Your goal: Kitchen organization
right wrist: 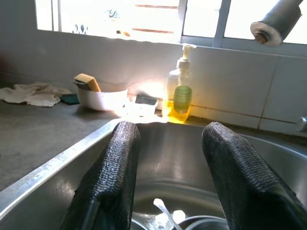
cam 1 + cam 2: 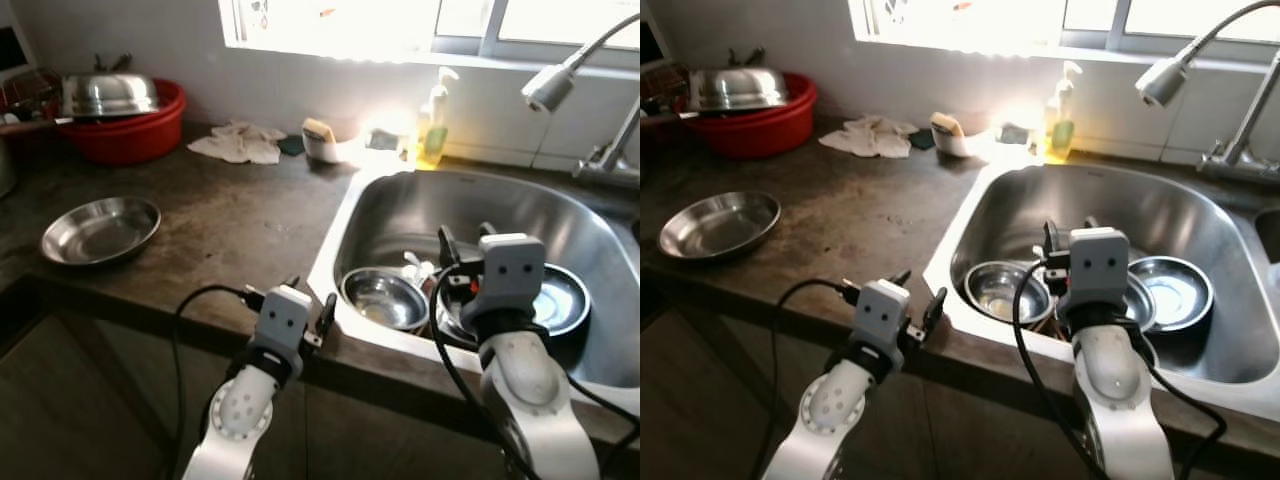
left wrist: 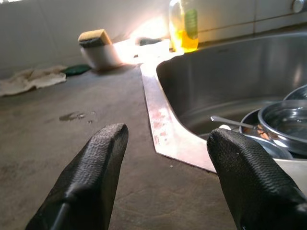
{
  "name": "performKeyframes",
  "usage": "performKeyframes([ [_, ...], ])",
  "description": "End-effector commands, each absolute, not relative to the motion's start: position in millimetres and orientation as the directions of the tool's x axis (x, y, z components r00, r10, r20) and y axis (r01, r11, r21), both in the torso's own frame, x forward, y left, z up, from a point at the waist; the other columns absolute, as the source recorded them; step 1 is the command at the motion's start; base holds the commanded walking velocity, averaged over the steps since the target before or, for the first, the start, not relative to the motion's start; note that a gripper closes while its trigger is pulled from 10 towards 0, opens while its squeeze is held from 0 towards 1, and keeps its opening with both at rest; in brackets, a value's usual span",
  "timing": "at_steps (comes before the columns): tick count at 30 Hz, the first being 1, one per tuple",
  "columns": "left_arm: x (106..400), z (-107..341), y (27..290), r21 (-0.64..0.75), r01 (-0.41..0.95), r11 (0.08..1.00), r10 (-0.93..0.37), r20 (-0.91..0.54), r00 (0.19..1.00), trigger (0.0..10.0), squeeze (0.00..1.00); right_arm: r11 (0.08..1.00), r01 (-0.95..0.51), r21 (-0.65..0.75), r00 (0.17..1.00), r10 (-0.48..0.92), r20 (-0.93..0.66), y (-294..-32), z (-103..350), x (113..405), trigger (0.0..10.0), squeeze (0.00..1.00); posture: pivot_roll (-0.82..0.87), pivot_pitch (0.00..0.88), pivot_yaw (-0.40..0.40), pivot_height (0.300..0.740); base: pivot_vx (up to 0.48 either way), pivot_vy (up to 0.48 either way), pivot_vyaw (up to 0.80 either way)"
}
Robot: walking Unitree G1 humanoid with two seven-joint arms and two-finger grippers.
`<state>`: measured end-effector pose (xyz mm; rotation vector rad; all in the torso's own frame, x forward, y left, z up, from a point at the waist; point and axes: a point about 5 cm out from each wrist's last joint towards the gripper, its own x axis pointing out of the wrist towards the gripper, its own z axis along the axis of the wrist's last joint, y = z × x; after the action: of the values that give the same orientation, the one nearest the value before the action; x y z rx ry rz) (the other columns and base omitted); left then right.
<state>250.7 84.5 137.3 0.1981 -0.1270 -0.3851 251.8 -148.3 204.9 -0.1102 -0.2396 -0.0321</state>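
1. Hovering my right claw [image 1: 168,177] over the sink [image 2: 340,235], fingers spread wide and empty; the steel bowls [image 2: 384,298] sit on the sink's floor below it.
2. I judge a rim pinch on the nearest bowl is safest.
3. My left claw [image 3: 168,177] waits agape, empty, over the counter [image 2: 220,220] edge.

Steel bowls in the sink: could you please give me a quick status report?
Left pincer open over countertop edge. Right pincer open above sink, empty. Round steel bowls partly stacked in steel sink. Nothing in the way.
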Motion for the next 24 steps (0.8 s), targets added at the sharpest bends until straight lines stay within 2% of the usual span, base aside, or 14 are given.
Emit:
performKeyframes([
  [1,250.0,136.3,80.0,0.213,0.376,0.902,-0.4,0.078,0.913,10.0,0.0,0.994,0.054,-0.092,0.973,-0.032,0.23,-152.1,203.8,252.3,10.0,0.0,0.16,0.0,-0.019,0.74,0.0,0.469,0.0],
  [6,249.9,136.1,80.4,0.213,0.378,0.901,-0.401,0.078,0.913,10.0,0.0,0.994,0.038,-0.106,0.97,-0.011,0.241,-149.1,205.4,253.5,10.0,0.0,0.16,0.0,-0.017,0.74,0.0,0.469,0.11],
  [18,251.4,137.9,81.5,0.215,0.37,0.904,-0.395,0.084,0.915,10.0,0.0,0.996,0.015,-0.091,0.966,0.009,0.259,-144.2,210.5,258.9,10.0,0.0,0.16,0.0,-0.017,0.74,0.0,0.457,0.8],
  [24,252.2,140.1,82.3,0.226,0.357,0.906,-0.386,0.097,0.918,10.0,0.0,0.996,0.012,-0.092,0.963,0.013,0.271,-143.9,214.7,262.0,10.0,0.0,0.16,0.0,-0.017,0.74,0.0,0.0,0.8],
])
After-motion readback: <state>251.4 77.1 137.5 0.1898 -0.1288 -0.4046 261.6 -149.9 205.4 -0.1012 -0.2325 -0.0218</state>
